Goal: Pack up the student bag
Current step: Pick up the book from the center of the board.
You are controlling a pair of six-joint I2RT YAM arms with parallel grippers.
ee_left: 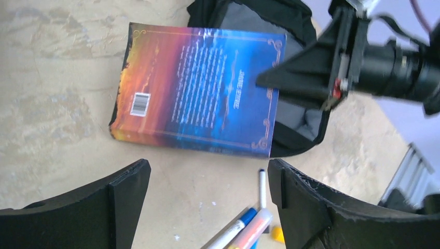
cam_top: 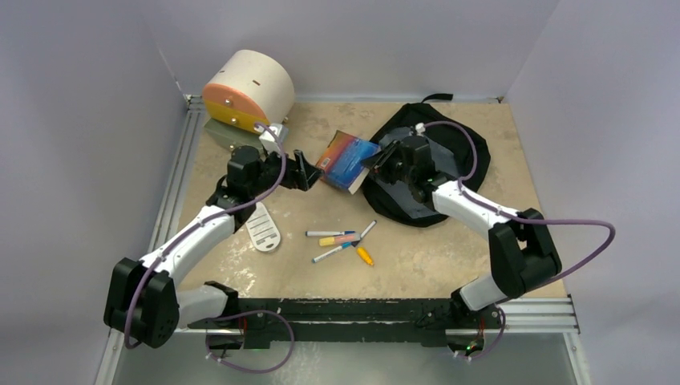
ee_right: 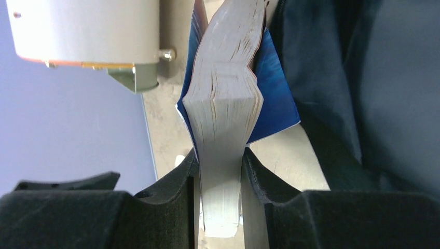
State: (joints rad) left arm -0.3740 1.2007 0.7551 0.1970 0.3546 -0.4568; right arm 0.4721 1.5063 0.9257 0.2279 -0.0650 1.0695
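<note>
The black student bag [cam_top: 453, 152] lies open at the back right. A blue and orange book [cam_top: 346, 160] is held tilted in the air beside the bag's left edge. My right gripper [cam_top: 375, 167] is shut on the book's page edge [ee_right: 223, 104]; both fingers press the pages in the right wrist view [ee_right: 220, 176]. My left gripper [cam_top: 309, 172] is open and empty just left of the book. In the left wrist view the book's back cover [ee_left: 202, 88] lies beyond my open left gripper [ee_left: 207, 181], with the bag [ee_left: 290, 10] and the right gripper [ee_left: 290, 78] behind it.
A cream-and-orange cylindrical drawer box [cam_top: 244, 88] stands at the back left, also in the right wrist view [ee_right: 88, 31]. Several markers [cam_top: 345, 238] lie mid-table, also in the left wrist view [ee_left: 249, 228]. A white oval tag [cam_top: 263, 227] lies by the left arm.
</note>
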